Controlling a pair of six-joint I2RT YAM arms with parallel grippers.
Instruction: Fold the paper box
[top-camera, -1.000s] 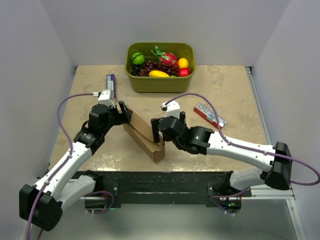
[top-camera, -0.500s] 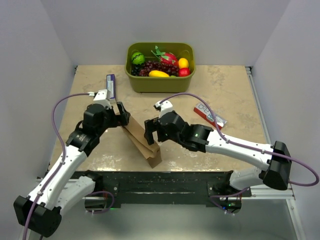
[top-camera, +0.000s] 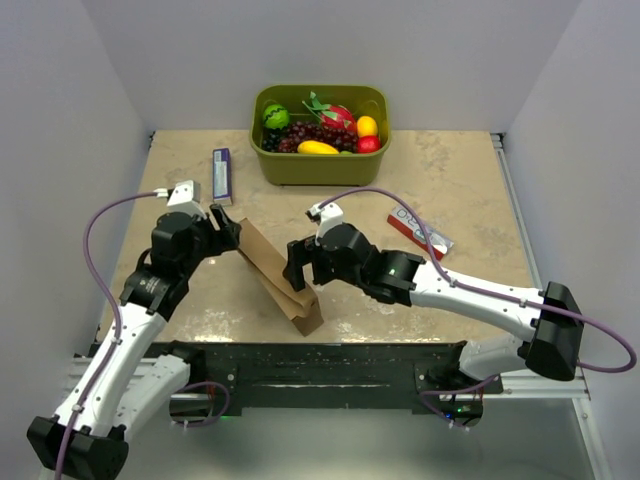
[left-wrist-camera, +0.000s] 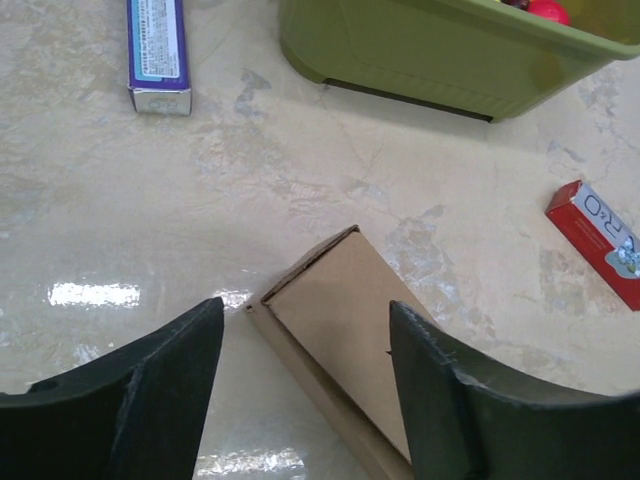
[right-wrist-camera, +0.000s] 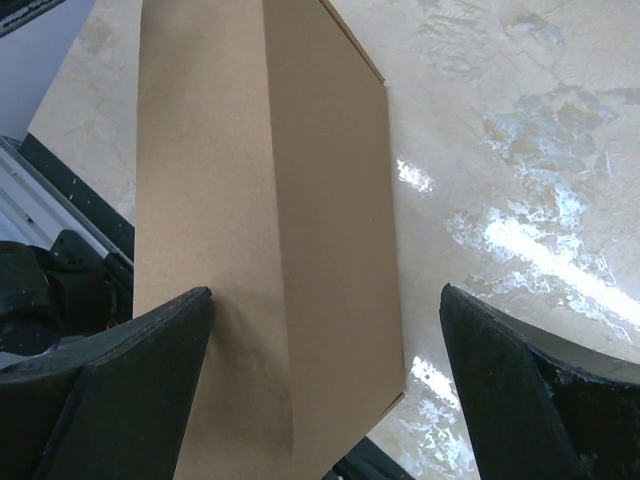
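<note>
The paper box (top-camera: 272, 272) is a brown cardboard box lying slantwise near the table's front edge. My left gripper (top-camera: 226, 236) stands at its far left end. In the left wrist view that end of the box (left-wrist-camera: 345, 320) lies between the spread fingers of the left gripper (left-wrist-camera: 305, 308), with a gap beside the left finger. My right gripper (top-camera: 298, 268) hovers over the box's near end. In the right wrist view the box (right-wrist-camera: 250, 200) fills the space under the wide-open right gripper (right-wrist-camera: 325, 292), with bare table by the right finger.
An olive-green tub (top-camera: 322, 165) of fruit stands at the back. A purple carton (top-camera: 222, 175) lies to its left and a red packet (top-camera: 418, 230) lies to the right. The black rail (top-camera: 320, 375) runs along the front edge just below the box.
My left gripper has pulled back to the left along the box and its jaws narrowed a little. The right gripper slid left over the box.
</note>
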